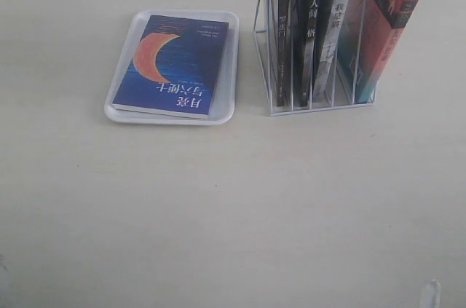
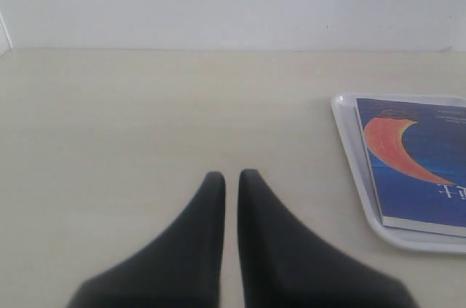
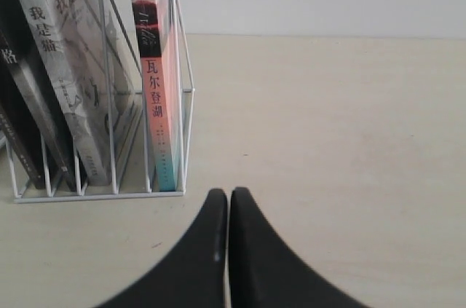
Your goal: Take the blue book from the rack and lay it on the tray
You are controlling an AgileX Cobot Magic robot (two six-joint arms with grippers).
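Observation:
The blue book with its orange crescent lies flat, cover up, inside the white tray at the table's left. The left wrist view shows the same blue book in the tray, well off to one side of my left gripper. That gripper is shut, with only a thin slit between its black fingers and nothing held. The white wire rack stands at the back right. My right gripper hovers just in front of the rack, shut and empty. Neither gripper shows in the exterior view.
The rack holds several upright books: black- and grey-spined ones and a taller red book with a teal foot in the outer slot. That red book is the one nearest my right gripper. A white wall backs the table.

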